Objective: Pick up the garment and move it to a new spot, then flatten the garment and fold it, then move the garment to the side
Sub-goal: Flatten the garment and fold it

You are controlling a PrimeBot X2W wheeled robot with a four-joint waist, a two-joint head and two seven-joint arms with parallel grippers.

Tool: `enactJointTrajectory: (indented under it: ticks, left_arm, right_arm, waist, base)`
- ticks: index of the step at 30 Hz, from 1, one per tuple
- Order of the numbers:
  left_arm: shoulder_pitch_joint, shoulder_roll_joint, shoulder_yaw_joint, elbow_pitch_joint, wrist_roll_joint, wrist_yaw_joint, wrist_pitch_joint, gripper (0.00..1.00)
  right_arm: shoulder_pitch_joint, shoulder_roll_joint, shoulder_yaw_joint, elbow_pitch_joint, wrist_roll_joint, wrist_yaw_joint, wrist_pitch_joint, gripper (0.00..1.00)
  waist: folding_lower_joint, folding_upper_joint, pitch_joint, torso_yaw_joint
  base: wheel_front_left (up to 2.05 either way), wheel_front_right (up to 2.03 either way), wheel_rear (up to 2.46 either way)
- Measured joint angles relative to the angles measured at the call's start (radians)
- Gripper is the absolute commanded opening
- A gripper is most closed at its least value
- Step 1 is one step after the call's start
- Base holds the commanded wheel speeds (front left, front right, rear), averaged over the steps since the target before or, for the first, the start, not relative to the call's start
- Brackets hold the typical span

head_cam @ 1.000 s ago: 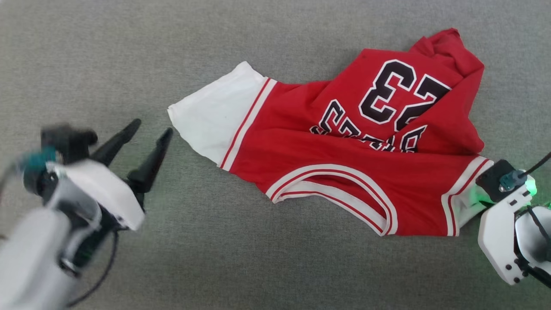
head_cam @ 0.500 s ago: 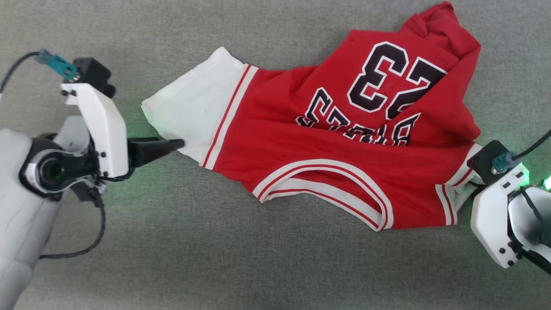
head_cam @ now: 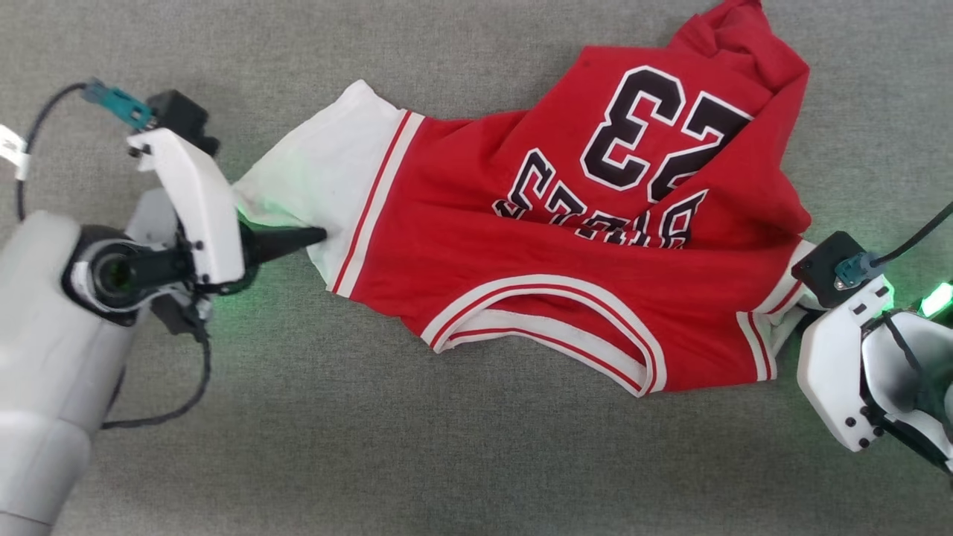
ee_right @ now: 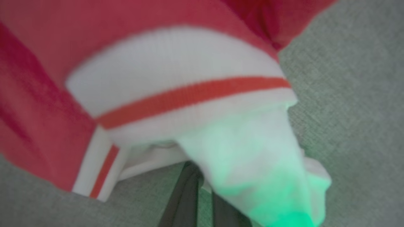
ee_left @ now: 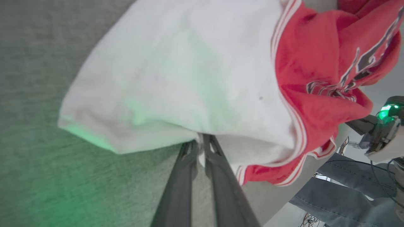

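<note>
My left jaws and right jaws each pinch tight on a sleeve of the shirt (head_cam: 476, 249), likely to stretch it flat between them.

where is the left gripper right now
In the head view it is on the left: the left gripper is shut on the lower edge of the white sleeve of the garment.

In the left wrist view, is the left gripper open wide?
No, the left gripper has its fingers nearly together, pinching the edge of the white sleeve of the jersey.
</note>
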Motion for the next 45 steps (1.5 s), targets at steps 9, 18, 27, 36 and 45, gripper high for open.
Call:
enactJointTrajectory:
  ticks: [9,18,27,36,45]
  left_arm:
    - [0.028,0.005,0.014,-0.02,-0.007,-0.003,-0.102,0.0]
    - [0.102,0.036,0.121,-0.203,-0.072,-0.003,-0.316,0.0]
    - [0.068,0.004,0.149,-0.234,-0.053,-0.003,-0.462,0.0]
    - [-0.275,-0.068,0.154,-0.025,0.058,-0.003,-0.631,0.0]
    - [-0.756,-0.125,0.185,0.243,0.168,-0.003,-0.917,0.0]
  right_arm:
    - [0.03,0.049,-0.049,0.042,0.002,-0.001,-0.078,0.0]
    - [0.068,0.105,-0.275,-0.058,-0.046,-0.002,-0.193,0.0]
    - [-0.041,0.166,-0.341,-0.092,-0.03,-0.003,-0.221,0.0]
    - [-0.513,0.277,-0.291,0.155,-0.052,-0.004,-0.294,0.0]
    - [-1.125,0.377,-0.339,0.52,-0.202,-0.004,-0.489,0.0]
  waist:
    - [0.0,-0.0001,-0.055,-0.014]
    - [0.0,-0.0001,-0.108,-0.035]
    - [0.0,-0.0001,-0.083,-0.054]
    - [0.0,-0.0001,0.014,-0.082]
    - [0.0,-0.0001,0.103,-0.117]
  base:
    - [0.0,0.0,0.0]
    - [0.0,0.0,0.0]
    - [0.0,0.0,0.0]
    - [0.0,0.0,0.0]
    - [0.0,0.0,0.0]
